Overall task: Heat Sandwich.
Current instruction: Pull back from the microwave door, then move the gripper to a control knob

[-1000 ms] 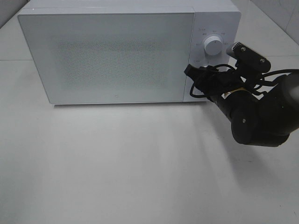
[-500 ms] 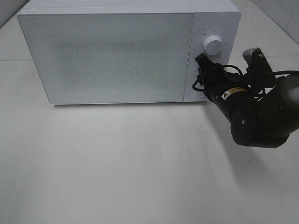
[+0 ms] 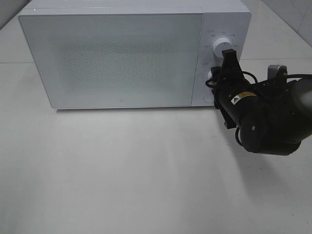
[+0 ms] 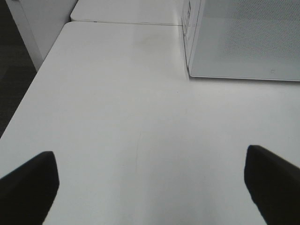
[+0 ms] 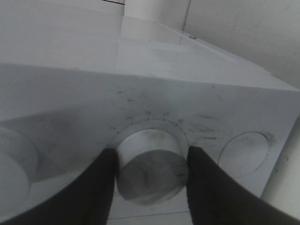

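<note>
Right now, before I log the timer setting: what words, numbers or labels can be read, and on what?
No text is legible.
Markings around the upper knob of the microwave: too small.
Marks around the lower knob, gripped by the right gripper: blurred.
The yellow label on the right arm: too small.

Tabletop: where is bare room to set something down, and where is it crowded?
Free: the wide table stretch before the microwave, and the strip left of it. Crowded: its right front, where the right gripper clamps the lower knob.
</note>
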Robot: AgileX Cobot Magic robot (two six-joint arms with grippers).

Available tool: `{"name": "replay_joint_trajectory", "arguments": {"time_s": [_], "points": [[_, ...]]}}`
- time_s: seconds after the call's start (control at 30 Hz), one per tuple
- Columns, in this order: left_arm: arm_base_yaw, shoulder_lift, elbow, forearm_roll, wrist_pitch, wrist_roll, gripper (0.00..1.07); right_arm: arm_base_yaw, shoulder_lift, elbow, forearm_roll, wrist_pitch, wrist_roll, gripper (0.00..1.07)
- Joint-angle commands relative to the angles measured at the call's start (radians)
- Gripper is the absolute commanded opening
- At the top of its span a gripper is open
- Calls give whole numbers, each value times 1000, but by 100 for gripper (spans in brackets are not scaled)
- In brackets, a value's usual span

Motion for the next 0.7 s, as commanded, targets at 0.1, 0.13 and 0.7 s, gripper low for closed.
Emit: {"name": "replay_joint_trajectory", "arguments": {"time_s": [0.1,0.13,0.7], "points": [[3,-28,3,-9,-8,0,101,-1,-24,-13,16,-160,152,16],[3,-28,3,-9,-8,0,101,-1,-24,-12,16,-181,184,16],[3,-28,3,-9,-8,0,101,-1,-24,-10,-30,-228,250,17]]}}
